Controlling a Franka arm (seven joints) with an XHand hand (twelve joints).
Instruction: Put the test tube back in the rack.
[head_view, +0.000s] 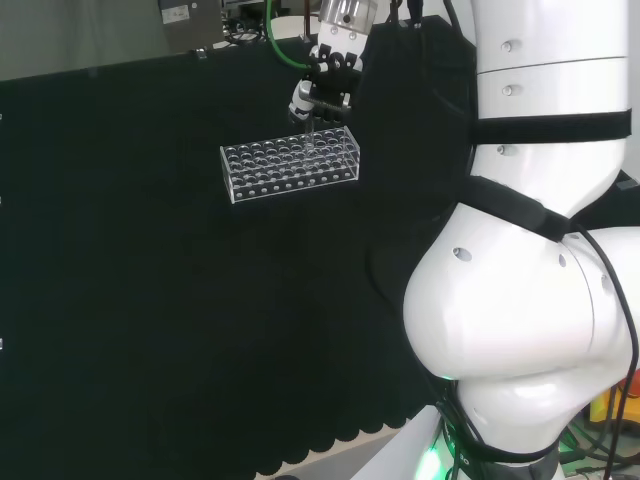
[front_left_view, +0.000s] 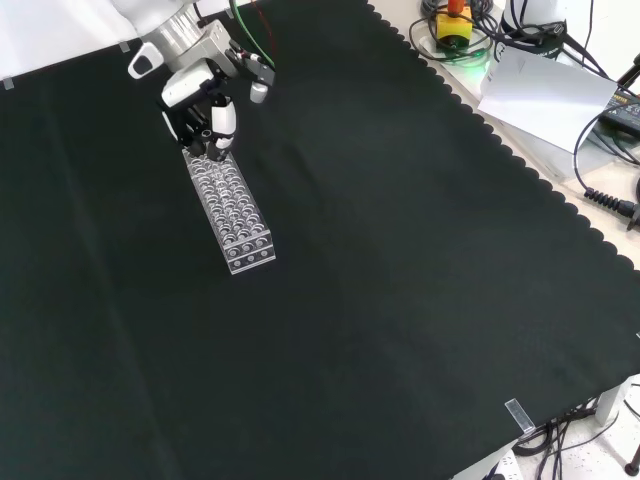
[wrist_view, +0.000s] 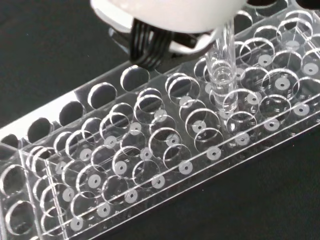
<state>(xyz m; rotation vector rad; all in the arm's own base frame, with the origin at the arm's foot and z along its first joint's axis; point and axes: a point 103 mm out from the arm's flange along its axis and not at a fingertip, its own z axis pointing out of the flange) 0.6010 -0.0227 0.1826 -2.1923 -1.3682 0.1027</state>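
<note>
Start with the black cloth (front_left_view: 400, 300) over your bench: its one big item is the clear plastic test tube rack (head_view: 290, 168), a long block of round holes. In the front view its long axis runs from about 11 o'clock down to 5 o'clock, and your black and white hand (front_left_view: 200, 105) sits over the 11 o'clock end. In the head view that is the rack's 2 o'clock corner, with the hand (head_view: 322, 85) directly above it.

The hand's fingers are curled around the clear glass test tube (wrist_view: 223, 70), pinching it near its upper part. The tube hangs close to upright below the palm, and its rounded bottom is at the level of the rack's top plate, near the end of the rack. So the relation that matters to you is straight down: tube axis vertical, hole beneath it.

Now the doubtful part. In the wrist view the tube's tip overlaps the rim of one hole, and you cannot tell whether it has entered that hole or rests on the plate between two holes; clear on clear hides the edge. The tube's top is covered by the blurred white part of the hand (wrist_view: 165, 12). In the head view the tube itself shows faintly below the hand; in the front view it is too faint to pick out.
</note>
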